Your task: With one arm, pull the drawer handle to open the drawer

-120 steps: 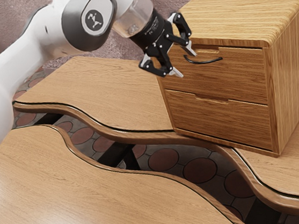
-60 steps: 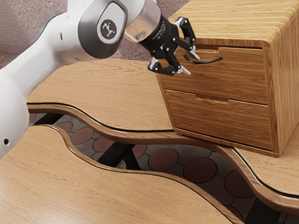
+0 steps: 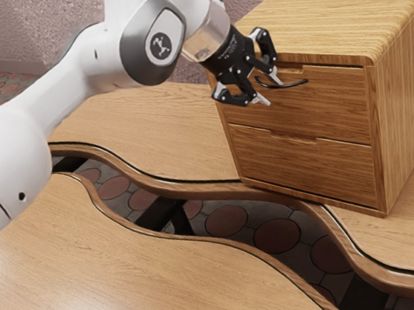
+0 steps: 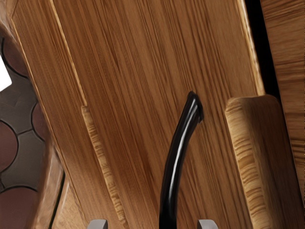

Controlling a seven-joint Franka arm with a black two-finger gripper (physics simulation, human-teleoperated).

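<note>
Gripper (image 3: 271,88) is released, its fingers spread astride the drawer handle (image 3: 292,84) at the handle's end toward the exterior view's left.

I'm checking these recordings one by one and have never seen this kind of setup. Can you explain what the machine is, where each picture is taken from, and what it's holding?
The white machine is a simulated robot arm ending in a black two-finger pincer. One picture comes from a camera beside the arm, the other from a camera on its hand, close to the wood. On the curved wooden table stands a cabinet with two drawers. The pincer is at the top drawer, open, with the thin black handle between its fingers near the handle's end. Nothing is gripped yet: in the wrist view the handle passes between the two grey fingertips without touching them.
</note>
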